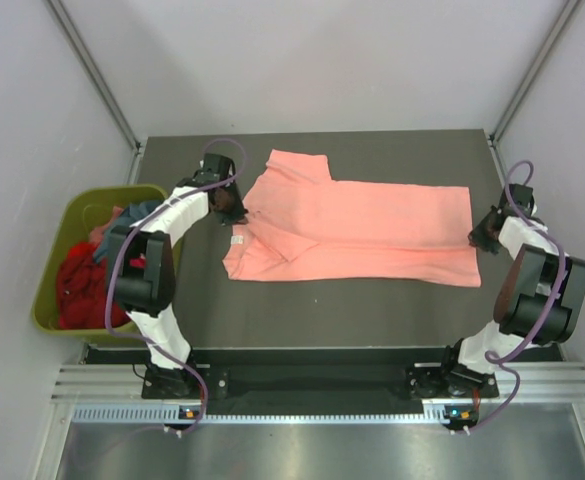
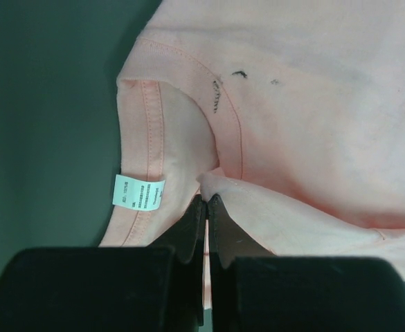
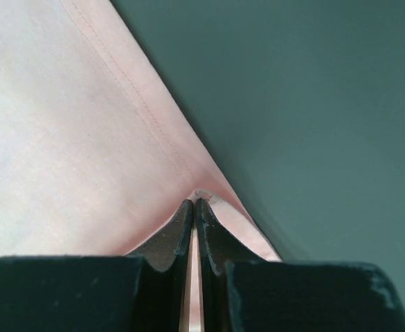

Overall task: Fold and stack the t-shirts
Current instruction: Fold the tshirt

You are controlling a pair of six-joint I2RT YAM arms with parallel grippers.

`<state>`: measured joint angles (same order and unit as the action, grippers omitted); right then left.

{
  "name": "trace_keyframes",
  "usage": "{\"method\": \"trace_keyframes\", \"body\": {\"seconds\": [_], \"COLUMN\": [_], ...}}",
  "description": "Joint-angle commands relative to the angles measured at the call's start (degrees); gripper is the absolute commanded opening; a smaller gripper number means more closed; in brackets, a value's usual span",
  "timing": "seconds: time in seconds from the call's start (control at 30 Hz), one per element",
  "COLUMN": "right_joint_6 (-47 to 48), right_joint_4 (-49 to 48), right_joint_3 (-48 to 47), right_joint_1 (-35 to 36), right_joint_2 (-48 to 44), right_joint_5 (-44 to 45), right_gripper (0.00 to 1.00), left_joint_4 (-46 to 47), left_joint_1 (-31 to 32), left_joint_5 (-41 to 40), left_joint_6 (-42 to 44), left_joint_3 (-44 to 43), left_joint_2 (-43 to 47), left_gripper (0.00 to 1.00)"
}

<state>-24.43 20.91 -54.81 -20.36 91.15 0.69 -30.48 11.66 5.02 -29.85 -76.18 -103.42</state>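
Observation:
A large salmon-pink t-shirt (image 1: 362, 230) lies lengthwise across the dark table (image 1: 372, 310), collar to the left and hem to the right. My left gripper (image 1: 234, 208) is shut on a fold of its cloth beside the collar. In the left wrist view the gripper (image 2: 207, 198) pinches the pink fabric (image 2: 313, 124) next to the white neck label (image 2: 138, 191). My right gripper (image 1: 479, 237) is shut on the shirt's hem corner, and the right wrist view shows the gripper (image 3: 194, 201) nipping the hemmed edge (image 3: 64, 138). Red (image 1: 77, 285), magenta (image 1: 107, 235) and teal (image 1: 137, 212) t-shirts lie crumpled in the bin.
An olive-green plastic bin (image 1: 47, 285) stands off the table's left edge, beside the left arm. Grey walls close in the table at the back and both sides. Dark table surface (image 3: 313, 104) shows to the right of the hem.

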Motion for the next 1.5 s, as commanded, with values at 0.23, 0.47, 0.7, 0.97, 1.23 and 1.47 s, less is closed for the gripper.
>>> {"method": "trace_keyframes", "body": {"seconds": [0.23,0.47,0.7,0.97,1.23,1.47], "right_joint_6": [-1.1,-4.4,-6.5,-5.9,-4.6,-5.6], "right_joint_4": [7.2,17.0,16.7,10.7,9.9,9.2], "right_joint_3": [-8.6,-5.4,1.8,8.5,12.4,13.2], "right_joint_1": [1.5,1.4,1.4,1.0,1.0,1.0], "right_joint_2": [-0.4,-7.6,-12.8,-7.4,-8.7,-9.7], "right_joint_5": [2.2,1.8,1.4,6.3,19.4,20.0], "right_gripper": [0.25,0.33,0.32,0.3,0.29,0.28], "left_joint_4": [-4.0,-6.3,0.8,2.5,1.7,-0.5], "left_joint_1": [-0.3,3.0,8.9,9.4,9.2,7.5], "left_joint_5": [-3.0,0.7,11.1,1.9,-13.9,-19.5], "left_joint_6": [3.7,7.3,3.2,0.6,-1.4,0.0], "left_joint_3": [-11.1,-11.4,3.1,12.5,15.0,11.6], "left_joint_2": [-2.4,1.5,6.3,4.8,1.8,0.9], "left_gripper": [0.22,0.29,0.29,0.27,0.27,0.27]}}
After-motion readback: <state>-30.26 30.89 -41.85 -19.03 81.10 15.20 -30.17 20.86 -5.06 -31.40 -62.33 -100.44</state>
